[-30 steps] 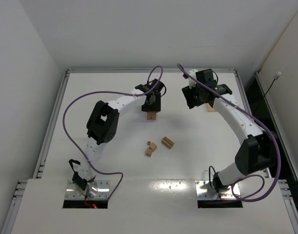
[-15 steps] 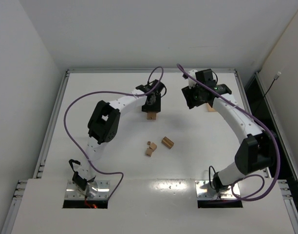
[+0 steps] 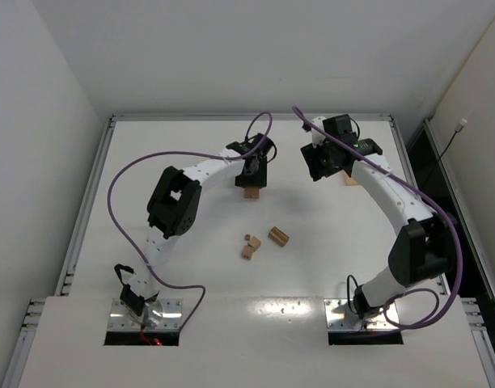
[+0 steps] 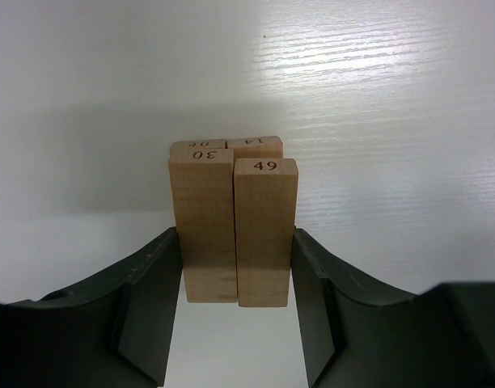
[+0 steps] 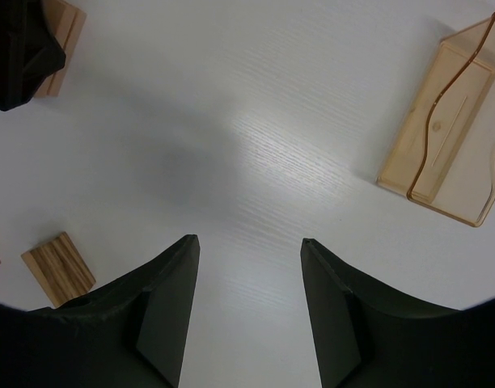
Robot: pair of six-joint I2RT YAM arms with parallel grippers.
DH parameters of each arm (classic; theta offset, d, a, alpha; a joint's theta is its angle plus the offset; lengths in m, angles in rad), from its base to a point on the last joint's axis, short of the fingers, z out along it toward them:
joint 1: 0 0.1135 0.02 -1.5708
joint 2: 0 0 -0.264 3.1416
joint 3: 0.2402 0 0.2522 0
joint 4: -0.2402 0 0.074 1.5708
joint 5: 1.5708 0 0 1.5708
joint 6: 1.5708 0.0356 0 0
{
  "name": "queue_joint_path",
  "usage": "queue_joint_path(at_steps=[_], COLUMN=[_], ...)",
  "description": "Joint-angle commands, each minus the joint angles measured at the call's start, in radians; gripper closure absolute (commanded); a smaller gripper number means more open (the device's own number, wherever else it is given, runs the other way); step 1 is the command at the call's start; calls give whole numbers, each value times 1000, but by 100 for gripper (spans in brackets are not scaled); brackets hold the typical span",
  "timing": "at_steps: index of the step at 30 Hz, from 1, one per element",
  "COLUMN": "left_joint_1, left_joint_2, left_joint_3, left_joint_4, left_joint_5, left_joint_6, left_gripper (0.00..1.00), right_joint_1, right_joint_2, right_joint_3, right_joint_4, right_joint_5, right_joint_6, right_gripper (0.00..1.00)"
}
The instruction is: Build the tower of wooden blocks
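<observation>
Left claw is clamping the wood block tower: upright planks 30 and 49 side by side, two more touching behind. Tower is sitting at 12 o'clock from the loose blocks on the surface. Right claw is hanging open and empty, amber plastic box at its 2 o'clock
</observation>
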Motion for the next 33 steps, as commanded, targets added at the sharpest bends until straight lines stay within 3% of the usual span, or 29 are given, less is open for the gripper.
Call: queue_joint_path(at_steps=[1,7,19,23,33], left_joint_1=[-10,-10,-10,-10,-10], left_joint_2=[16,25,25,1,-218], left_joint_3=[6,6,15,24,99], left_joint_4=[18,18,29,38,58], left_joint_5=[-9,-9,0,12,-35], left_joint_6=[-2,-2,18,63,123], left_gripper=[72,45,16,0,0], right_joint_1=[-4,-4,-4,-4,-4], right_joint_2=[7,16,7,7,-53], right_joint_3=[45,54,45,45,7], right_joint_4=[24,24,24,24,43], right_joint_5=[-16,-16,-16,-16,33], right_joint_6=[15,15,15,15,-14], right_gripper=[49,49,49,49,49])
